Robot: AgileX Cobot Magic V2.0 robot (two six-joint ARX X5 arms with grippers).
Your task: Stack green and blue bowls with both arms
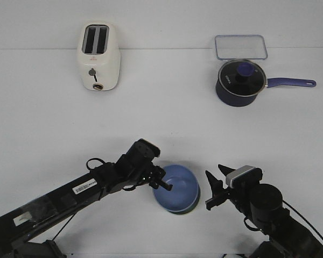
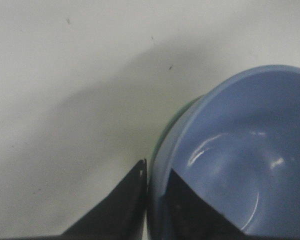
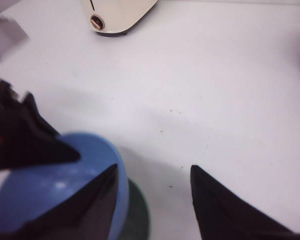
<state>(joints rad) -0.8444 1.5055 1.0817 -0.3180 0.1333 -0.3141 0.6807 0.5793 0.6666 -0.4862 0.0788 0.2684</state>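
Note:
The blue bowl is held just above the green bowl, near the table's front middle; only a thin green edge shows under it. My left gripper is shut on the blue bowl's left rim, one finger inside and one outside. In the left wrist view the gripper pinches the blue rim, with a green sliver beside it. My right gripper is open and empty just right of the bowls. In the right wrist view it stands beside the blue bowl and green bowl.
A cream toaster stands at the back left. A dark navy saucepan with a glass lid and long handle is at the back right, with a clear plastic container behind it.

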